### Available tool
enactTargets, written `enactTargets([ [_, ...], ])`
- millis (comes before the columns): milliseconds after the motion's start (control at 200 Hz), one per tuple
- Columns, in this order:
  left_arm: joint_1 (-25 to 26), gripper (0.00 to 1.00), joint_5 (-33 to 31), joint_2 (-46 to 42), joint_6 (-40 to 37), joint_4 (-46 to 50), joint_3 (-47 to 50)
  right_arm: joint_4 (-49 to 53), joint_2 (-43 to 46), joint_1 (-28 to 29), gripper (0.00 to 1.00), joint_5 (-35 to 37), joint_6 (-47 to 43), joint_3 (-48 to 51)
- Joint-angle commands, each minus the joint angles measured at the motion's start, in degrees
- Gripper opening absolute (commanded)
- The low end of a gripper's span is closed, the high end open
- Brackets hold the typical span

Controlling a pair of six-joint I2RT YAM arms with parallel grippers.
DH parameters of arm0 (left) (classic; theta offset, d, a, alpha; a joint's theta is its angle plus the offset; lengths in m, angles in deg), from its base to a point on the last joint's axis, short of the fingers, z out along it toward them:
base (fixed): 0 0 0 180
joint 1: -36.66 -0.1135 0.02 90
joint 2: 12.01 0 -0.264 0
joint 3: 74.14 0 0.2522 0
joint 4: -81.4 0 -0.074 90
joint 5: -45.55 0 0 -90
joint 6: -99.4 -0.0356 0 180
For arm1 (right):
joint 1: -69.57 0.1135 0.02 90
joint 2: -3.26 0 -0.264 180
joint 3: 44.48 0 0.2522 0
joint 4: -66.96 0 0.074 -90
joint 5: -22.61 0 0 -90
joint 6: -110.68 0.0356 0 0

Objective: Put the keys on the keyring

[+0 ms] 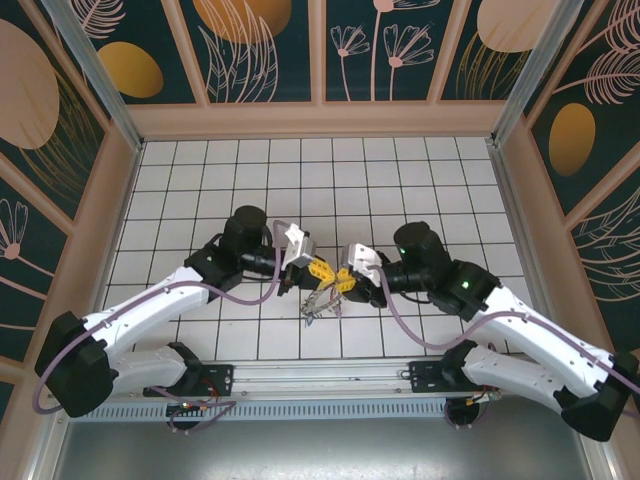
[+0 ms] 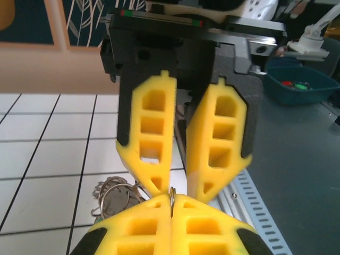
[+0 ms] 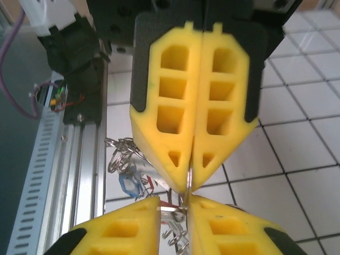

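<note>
So the two arms are nose to nose mid-table. The left claw (image 2: 171,206) is clamped fully shut, and a thin metal loop (image 2: 172,195) pokes out from between its yellow tips. The loop is edge-on in both wrist views, standing upright, with its flat side running along the line from one claw to the other. I can't tell whether it's joined to the rest of the bunch.

The right claw (image 3: 175,208) is open just a crack. The loop sits in that gap, but I honestly can't tell if the pads are touching it.

The keyring (image 2: 114,202), a flat grey disc with little silvery rings around it, is off to one side just under the fingertips. From above, the keys (image 1: 322,302) are a small tangle hanging in the air well above the white tiled table (image 1: 240,180), on the near side of the claws. The bunch's long axis slants from the fingertips toward the near-left. A blue key (image 3: 130,185) shows beside a red bit; which way it points is too small to call.
</note>
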Motion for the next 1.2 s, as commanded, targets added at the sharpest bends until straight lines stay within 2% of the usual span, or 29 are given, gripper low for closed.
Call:
enactTargets([
  [0,0.3,0.0,4.2,-1.6,14.2,-21.7,3.7,-7.1,4.2,-1.5,0.21,-2.3,3.4,3.1],
  [125,0.4,0.0,2.6,-1.3,21.3,-32.7,6.8,-10.0,6.0,-1.8,0.22,-4.1,5.8,5.5],
  [280,0.3,0.0,1.3,-0.5,28.8,-44.7,9.9,-12.0,5.3,-1.8,0.14,-5.2,7.0,6.3],
  [485,0.4,0.0,-1.8,-0.6,33.4,-52.2,13.0,-13.6,4.9,-1.8,0.14,-4.8,7.6,7.0],
  [721,0.4,0.0,-2.1,-0.3,33.0,-51.8,13.6,-18.5,3.6,-1.7,0.03,-7.6,10.2,7.9],
  [976,0.4,0.0,-4.8,1.6,34.4,-55.1,15.0,-24.6,1.7,-0.8,0.04,-8.4,12.8,9.4],
  [1196,0.4,0.0,-5.3,3.0,37.1,-60.0,15.8,-24.3,1.1,-0.2,0.04,-6.3,12.6,9.6],
])
